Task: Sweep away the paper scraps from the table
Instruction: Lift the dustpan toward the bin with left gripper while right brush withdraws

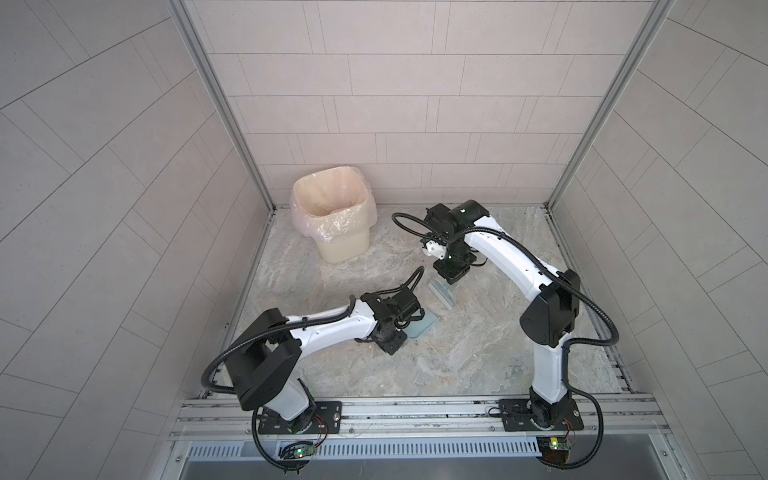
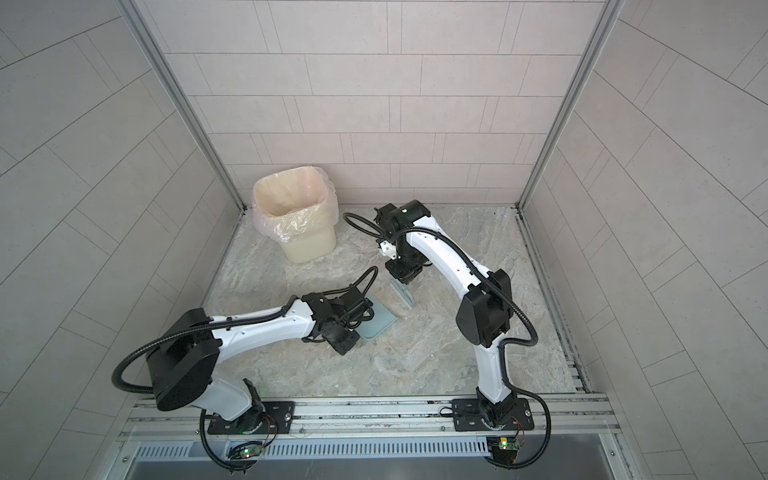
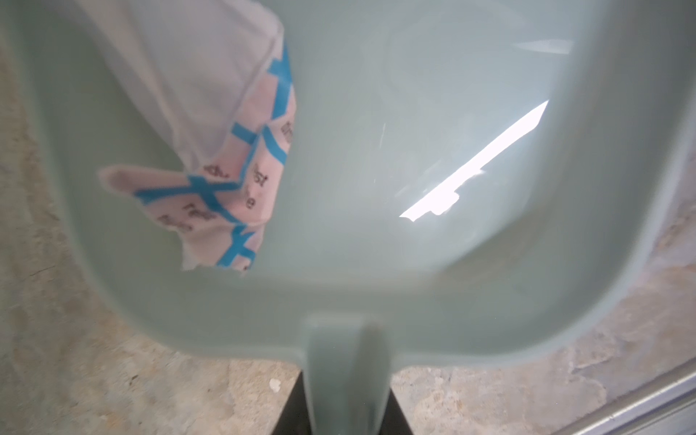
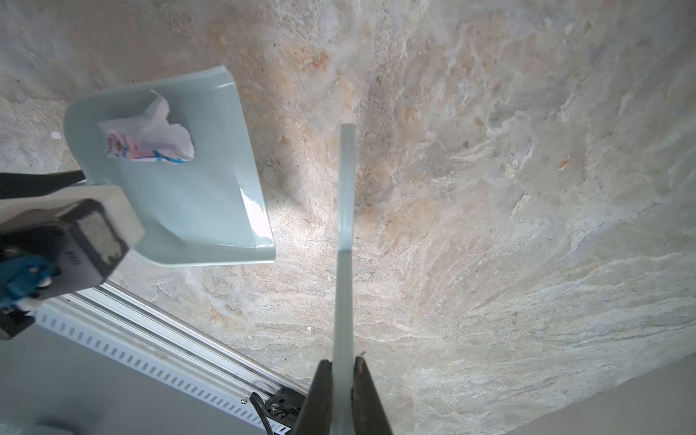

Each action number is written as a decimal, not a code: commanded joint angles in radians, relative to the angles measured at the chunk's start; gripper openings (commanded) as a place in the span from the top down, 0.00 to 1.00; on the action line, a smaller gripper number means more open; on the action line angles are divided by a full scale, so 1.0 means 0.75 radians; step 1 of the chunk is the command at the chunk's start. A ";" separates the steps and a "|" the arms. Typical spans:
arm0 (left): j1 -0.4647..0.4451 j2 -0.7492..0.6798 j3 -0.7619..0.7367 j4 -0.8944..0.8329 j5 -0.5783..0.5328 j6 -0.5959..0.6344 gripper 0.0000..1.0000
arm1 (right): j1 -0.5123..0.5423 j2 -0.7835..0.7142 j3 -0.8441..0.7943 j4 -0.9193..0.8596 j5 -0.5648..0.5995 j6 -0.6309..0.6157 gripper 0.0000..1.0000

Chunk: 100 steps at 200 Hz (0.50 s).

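Note:
My left gripper (image 3: 346,405) is shut on the handle of the pale blue dustpan (image 3: 414,150) (image 1: 420,326) (image 2: 376,319), low over the table (image 1: 457,357). Crumpled paper scraps (image 3: 226,180) (image 4: 148,141), white with blue grid print, lie inside the pan near its back wall. My right gripper (image 4: 342,371) (image 1: 451,272) is shut on the pale blue brush (image 4: 345,226) (image 1: 567,293) (image 2: 402,294). The brush hangs down just beyond the pan's open lip, a short gap away. A tiny white fleck (image 3: 275,384) (image 4: 55,134) lies on the table beside the pan.
A cream bin (image 1: 345,245) (image 2: 307,247) with a clear plastic liner stands at the back left, near the wall corner. A metal rail (image 1: 415,409) with both arm bases runs along the front edge. Tiled walls close in the back and both sides.

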 commanded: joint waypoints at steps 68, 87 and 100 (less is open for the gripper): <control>0.010 -0.224 0.302 -0.433 -0.347 0.028 1.00 | -0.098 -0.273 -0.232 0.132 -0.114 0.055 1.00; 0.019 -0.236 0.405 -0.546 -0.378 0.000 1.00 | -0.120 -0.306 -0.273 0.143 -0.134 0.050 1.00; 0.045 -0.237 0.479 -0.627 -0.374 -0.023 1.00 | -0.130 -0.333 -0.300 0.153 -0.154 0.047 1.00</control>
